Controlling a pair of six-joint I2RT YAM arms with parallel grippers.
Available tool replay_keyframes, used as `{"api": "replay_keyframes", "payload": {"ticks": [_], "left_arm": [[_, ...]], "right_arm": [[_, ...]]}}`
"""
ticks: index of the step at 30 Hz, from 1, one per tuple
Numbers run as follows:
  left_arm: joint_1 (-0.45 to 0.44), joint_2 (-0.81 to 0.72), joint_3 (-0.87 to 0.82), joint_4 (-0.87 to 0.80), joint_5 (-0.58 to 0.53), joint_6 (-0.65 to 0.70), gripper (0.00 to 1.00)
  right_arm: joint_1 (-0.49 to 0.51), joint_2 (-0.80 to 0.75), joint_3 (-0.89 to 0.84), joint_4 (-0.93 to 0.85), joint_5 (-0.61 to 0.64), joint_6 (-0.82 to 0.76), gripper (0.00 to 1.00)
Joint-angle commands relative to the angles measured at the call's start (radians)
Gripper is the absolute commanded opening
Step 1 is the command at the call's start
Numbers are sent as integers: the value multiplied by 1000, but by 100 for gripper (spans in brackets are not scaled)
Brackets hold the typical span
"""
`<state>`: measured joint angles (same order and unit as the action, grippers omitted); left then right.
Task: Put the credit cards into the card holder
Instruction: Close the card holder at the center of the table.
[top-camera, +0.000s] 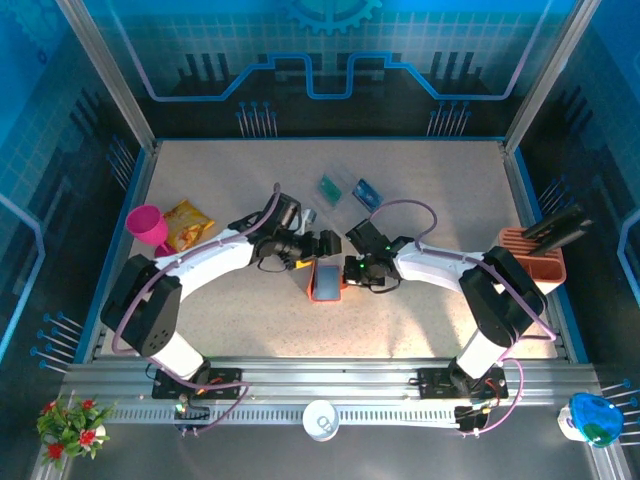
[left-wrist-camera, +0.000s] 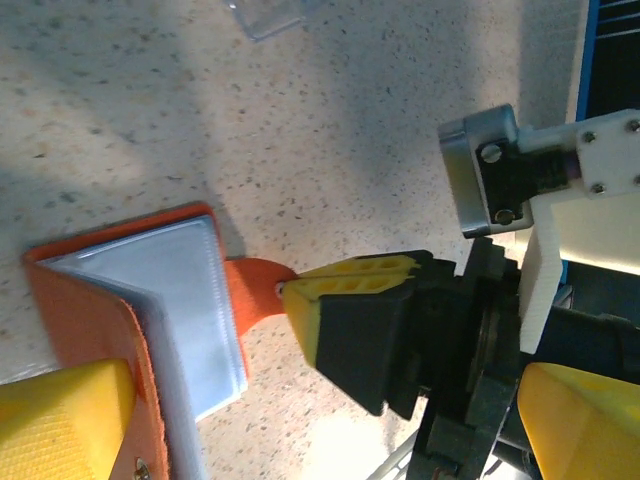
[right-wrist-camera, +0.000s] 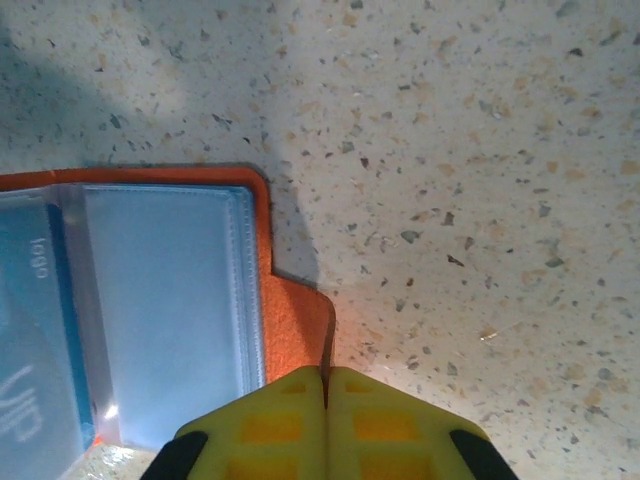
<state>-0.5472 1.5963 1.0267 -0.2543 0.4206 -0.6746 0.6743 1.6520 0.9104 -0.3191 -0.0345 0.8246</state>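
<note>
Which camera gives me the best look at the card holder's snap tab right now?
Right wrist: the card holder lies open and its snap tab runs plainly into the shut right gripper. Left wrist shows the tab side-on, partly behind that gripper's yellow fingers. Top external: a tiny orange patch, tab indistinct.

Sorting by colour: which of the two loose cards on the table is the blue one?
The right-hand card is blue; the left-hand card beside it is teal-green.

Bright overhead light, soft shadows, blurred foreground
</note>
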Motion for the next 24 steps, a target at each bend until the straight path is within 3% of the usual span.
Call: {"api": "replay_keyframes", "payload": {"ticks": [1,3,6,17,24], "left_arm": [[-30,51,38,5,38,14,99],[-41,83,45,12,34,8,99],[-49,117,46,27,35,-3,99],[-96,199,79,-21,-6,45,99],[-155,251,137,-221,-209,128,99]], "right_arm": [[-26,-12,-20,29,-16,16,10],[-37,-56,-25,-14,17,24,32],[-68,-137,-68,-80,49,42,41],[-146,-393,-197,-175,99,84,43],[-155,-423,-197,-178,39,62,43]]}}
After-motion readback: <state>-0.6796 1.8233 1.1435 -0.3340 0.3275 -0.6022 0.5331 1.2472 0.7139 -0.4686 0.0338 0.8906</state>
